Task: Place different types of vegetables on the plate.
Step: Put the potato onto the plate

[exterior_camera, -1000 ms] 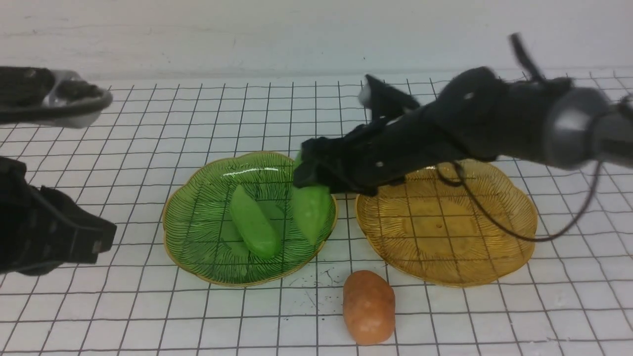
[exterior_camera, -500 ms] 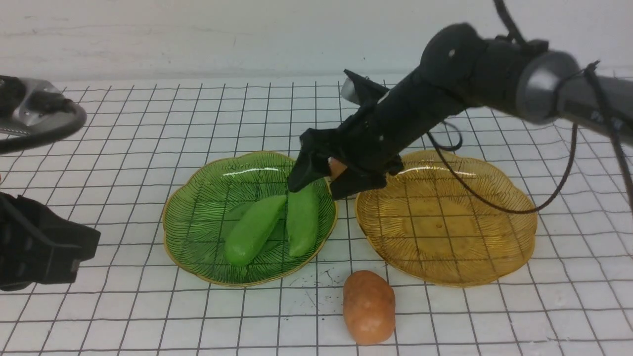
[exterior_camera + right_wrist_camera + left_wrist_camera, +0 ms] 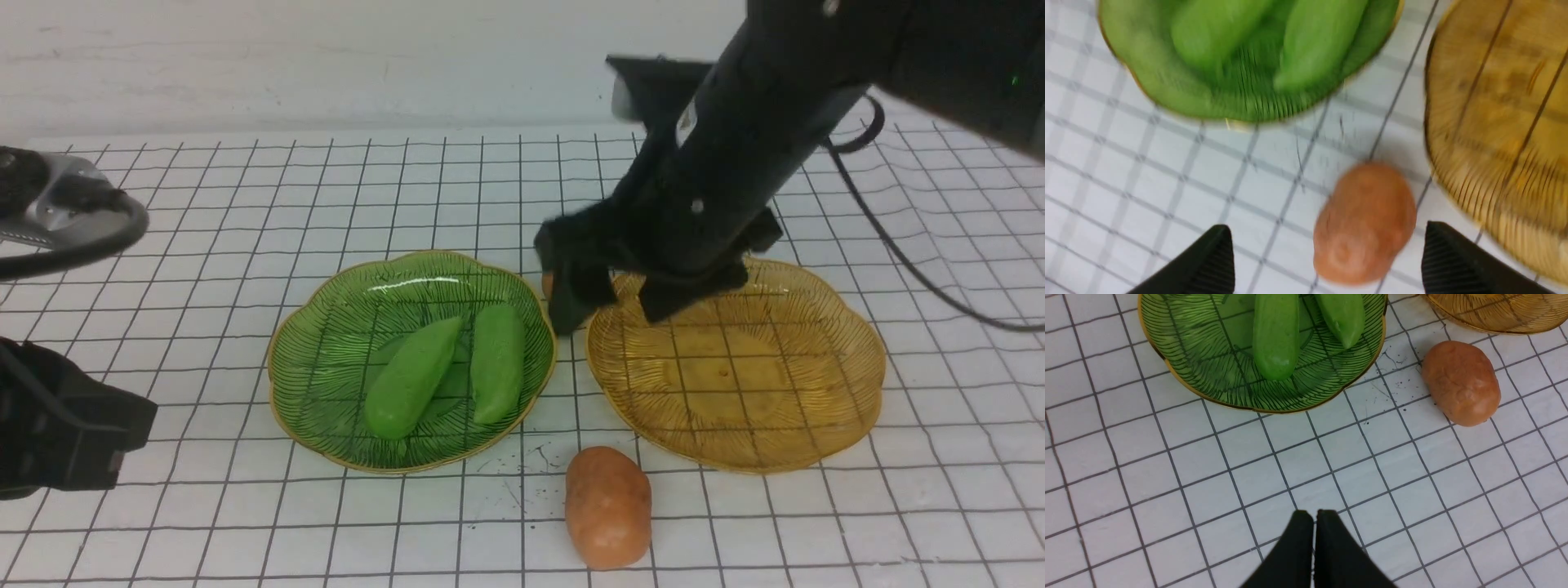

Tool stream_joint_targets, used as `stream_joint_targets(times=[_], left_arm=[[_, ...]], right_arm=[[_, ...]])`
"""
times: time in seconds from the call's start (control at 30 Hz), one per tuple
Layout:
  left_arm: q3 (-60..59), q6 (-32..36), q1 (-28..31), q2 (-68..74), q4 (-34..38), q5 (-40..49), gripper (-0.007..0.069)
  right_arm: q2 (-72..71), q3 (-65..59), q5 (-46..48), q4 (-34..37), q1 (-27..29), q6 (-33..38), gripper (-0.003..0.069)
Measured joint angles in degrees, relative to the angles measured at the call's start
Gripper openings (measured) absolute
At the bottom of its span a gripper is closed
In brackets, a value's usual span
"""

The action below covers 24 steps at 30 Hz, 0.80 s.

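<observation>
Cucumbers (image 3: pixel 408 380) lie released; right gripper (image 3: pixel 610 317) has risen, apparently empty.

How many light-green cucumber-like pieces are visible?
2, both in the green ribbed glass plate: left cucumber piece near its middle, right cucumber piece toward the amber glass plate. None seems hidden.

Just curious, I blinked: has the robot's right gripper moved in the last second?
Yes. The right gripper has shifted rightward, from over the green plate edge toward the amber plate.
</observation>
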<state>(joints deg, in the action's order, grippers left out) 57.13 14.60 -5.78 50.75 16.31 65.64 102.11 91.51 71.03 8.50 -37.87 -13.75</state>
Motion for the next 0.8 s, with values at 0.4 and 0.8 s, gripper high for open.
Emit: stream_joint_targets(times=[0.4,0.8], left_arm=[[0.0,0.2,0.0,0.0,-2.3,0.0,-0.0008],[0.0,0.2,0.0,0.0,-2.4,0.0,-0.0008]], right_arm=[[9.3,-4.1,-0.6,-3.4,-3.6,-5.5,0.0557],[12.9,-3.9,-1.0,-5.1,-3.6,-9.7,0.0557]])
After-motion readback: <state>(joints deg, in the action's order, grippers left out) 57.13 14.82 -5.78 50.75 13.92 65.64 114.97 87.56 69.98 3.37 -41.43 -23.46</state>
